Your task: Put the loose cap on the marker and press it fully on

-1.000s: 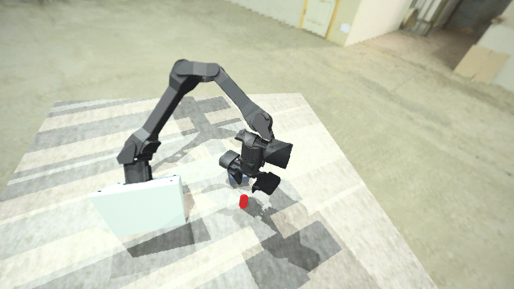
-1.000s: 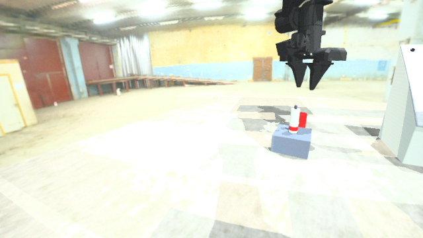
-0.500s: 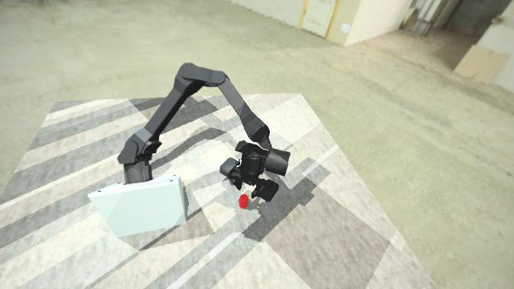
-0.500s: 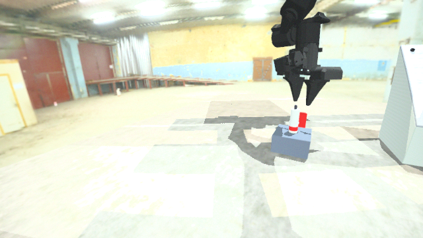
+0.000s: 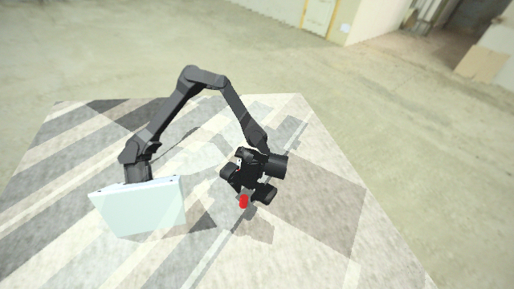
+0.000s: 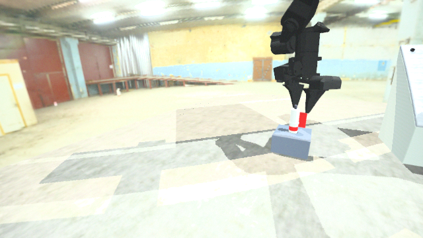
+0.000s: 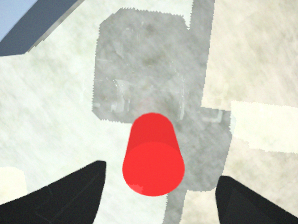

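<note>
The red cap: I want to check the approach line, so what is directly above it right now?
The open gripper hangs above the red cap, one finger on each side and apart from it. The cap's base on the table is hidden by its own top.

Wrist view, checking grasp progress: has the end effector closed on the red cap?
No, the red cap stands on the table with clear gaps to both fingers of the end effector.
</note>
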Motion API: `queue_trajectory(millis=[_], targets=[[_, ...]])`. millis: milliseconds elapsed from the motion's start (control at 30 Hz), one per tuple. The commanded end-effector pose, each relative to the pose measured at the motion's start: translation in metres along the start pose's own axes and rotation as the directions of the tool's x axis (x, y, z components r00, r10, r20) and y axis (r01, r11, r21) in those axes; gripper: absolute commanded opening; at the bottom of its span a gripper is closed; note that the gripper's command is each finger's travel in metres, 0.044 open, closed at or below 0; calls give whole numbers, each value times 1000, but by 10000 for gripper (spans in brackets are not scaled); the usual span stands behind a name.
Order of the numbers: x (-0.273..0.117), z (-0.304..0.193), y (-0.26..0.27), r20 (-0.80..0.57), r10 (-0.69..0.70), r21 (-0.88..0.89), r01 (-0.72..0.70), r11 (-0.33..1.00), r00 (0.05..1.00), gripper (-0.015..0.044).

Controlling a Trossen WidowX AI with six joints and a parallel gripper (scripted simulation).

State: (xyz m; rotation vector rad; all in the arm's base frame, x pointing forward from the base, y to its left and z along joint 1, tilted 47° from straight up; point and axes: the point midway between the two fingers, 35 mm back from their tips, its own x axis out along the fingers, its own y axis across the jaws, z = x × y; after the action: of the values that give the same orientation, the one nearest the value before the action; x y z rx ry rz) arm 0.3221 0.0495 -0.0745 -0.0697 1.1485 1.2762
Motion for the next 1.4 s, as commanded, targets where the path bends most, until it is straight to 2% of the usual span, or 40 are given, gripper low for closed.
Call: queue_trajectory(millis=[0, 833, 967, 1267, 1367], targets=[[10, 0, 2, 1, 9, 8, -9, 1000, 1000, 247], [44, -1, 4, 3, 11, 8, -11, 1000, 1000, 247], [44, -1, 4, 3, 11, 8, -11, 1000, 1000, 142], [44, -1, 4, 3, 11, 8, -11, 1000, 1000, 82], [39, -1, 3, 2, 10, 8, -10, 1000, 1000, 3]])
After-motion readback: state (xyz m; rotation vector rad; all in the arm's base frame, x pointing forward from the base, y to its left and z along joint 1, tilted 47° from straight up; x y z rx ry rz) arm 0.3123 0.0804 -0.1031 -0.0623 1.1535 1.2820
